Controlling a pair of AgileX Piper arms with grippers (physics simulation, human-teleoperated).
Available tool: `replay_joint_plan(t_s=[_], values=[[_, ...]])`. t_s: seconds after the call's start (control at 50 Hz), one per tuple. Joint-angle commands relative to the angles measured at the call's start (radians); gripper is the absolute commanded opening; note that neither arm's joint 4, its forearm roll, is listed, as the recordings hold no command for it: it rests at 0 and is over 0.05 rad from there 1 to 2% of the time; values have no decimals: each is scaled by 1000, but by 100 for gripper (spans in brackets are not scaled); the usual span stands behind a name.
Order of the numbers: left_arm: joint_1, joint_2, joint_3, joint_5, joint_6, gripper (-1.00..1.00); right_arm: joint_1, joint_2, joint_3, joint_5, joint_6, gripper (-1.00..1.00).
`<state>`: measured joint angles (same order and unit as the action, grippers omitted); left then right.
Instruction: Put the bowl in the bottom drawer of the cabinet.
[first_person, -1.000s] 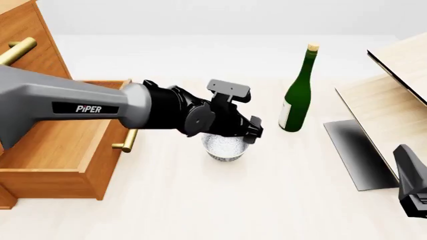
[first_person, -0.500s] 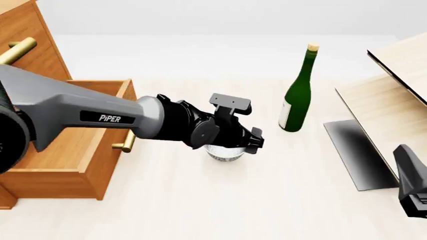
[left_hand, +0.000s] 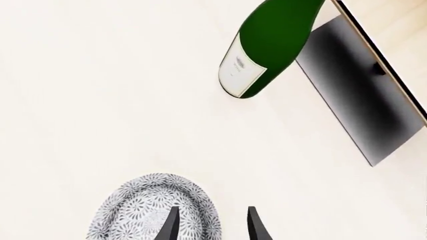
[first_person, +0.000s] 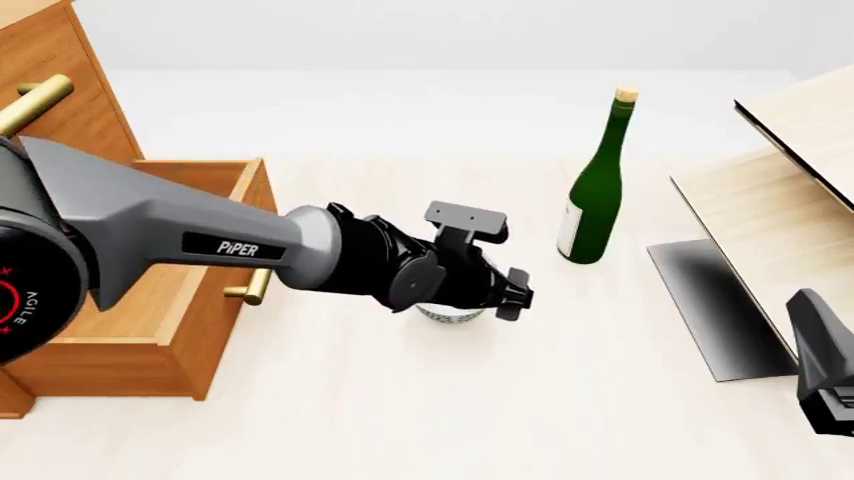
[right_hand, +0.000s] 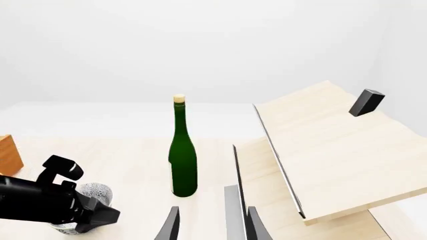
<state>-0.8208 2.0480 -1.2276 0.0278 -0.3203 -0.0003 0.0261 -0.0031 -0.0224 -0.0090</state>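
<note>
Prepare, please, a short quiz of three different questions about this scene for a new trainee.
1. True or false: the bowl already lies inside the bottom drawer.
2. Which pincer is at the bowl? A) left B) right
3. Fill in: the tall object standing beyond the bowl is a green ____.

Key: 1. False, it rests on the table and the drawer stands open. 2. A, the left pincer; one finger is over the bowl's inside. 3. bottle.

Bowl rim straddled by the left gripper (left_hand: 210, 225)
One fingertip is seen over the bowl (left_hand: 143, 210), the other outside; a green bottle (left_hand: 270, 42) stands beyond.
</note>
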Motion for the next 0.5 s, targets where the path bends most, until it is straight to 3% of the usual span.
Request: replay_joint_plan(t_s=[0.02, 0.5], values=[[-9, 0, -3, 8, -9, 100, 0, 0, 0, 0, 0, 100], [-5, 32, -3, -23, -16, 100, 0, 0, 0, 0, 0, 100]])
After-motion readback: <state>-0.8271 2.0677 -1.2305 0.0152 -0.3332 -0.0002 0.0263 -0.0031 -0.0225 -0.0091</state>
